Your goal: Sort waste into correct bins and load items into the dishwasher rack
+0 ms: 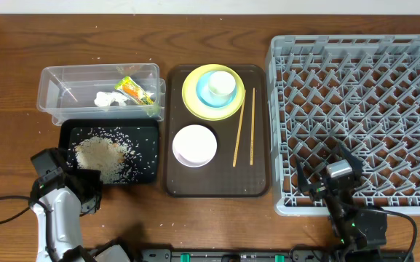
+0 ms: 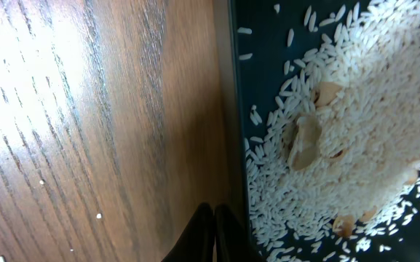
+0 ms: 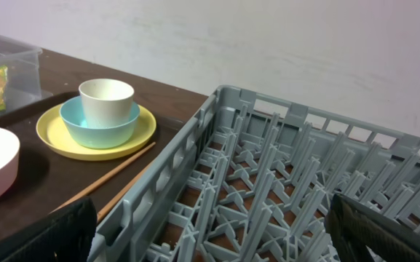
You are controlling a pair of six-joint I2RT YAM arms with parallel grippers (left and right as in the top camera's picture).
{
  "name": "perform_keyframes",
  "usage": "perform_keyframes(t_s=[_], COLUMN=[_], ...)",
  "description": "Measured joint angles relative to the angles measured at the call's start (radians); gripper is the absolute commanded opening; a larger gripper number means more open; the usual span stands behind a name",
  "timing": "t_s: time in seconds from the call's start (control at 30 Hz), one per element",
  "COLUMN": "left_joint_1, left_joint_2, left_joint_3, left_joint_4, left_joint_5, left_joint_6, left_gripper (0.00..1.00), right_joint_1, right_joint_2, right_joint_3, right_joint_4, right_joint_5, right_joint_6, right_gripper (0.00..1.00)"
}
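The clear tub (image 1: 57,87) holds the green-and-orange wrapper (image 1: 135,89) and the white scrap (image 1: 111,99). The black tub (image 1: 151,131) holds a pile of rice (image 1: 100,154). The small white cup (image 1: 222,84) sits in the light blue bowl (image 1: 204,91) on the yellow plate (image 1: 191,98). The whitish bowl (image 1: 194,145) and two chopsticks (image 1: 239,127) lie beside them. My left gripper (image 1: 86,185) is shut and empty at the black tub's front left edge (image 2: 213,233). My right gripper (image 1: 326,169) is open and empty over the front left corner of the grey rack (image 1: 362,116).
The dishes and chopsticks rest on a dark brown tray (image 1: 257,185) between the tubs and the rack. The rack's left wall (image 3: 195,145) stands between my right gripper (image 3: 217,233) and the tray. A few rice grains lie on the wood beside the black tub (image 2: 260,44).
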Motion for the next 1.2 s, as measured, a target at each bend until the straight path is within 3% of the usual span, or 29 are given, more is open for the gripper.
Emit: perform_keyframes(t_s=[0.57,0.83,1.2], left_joint_1=[0.000,-0.012,-0.265], left_joint_2=[-0.279,-0.364,-0.312], left_joint_3=[0.037,0.046,0.123], left_joint_4=[-0.214,-0.121,-0.087], left_joint_5=[0.045,0.362,0.450], left_joint_6=[0.073,0.289,0.392], left_gripper=[0.06,0.16,0.16], right_joint_1=[0.000,0.000,0.000], right_joint_2=[0.000,0.000,0.000], right_joint_3=[0.000,0.000,0.000], right_joint_4=[0.000,0.000,0.009], right_joint_5=[0.000,0.000,0.000], right_joint_6=[0.000,0.000,0.000], right_gripper=[0.99,0.99,0.99])
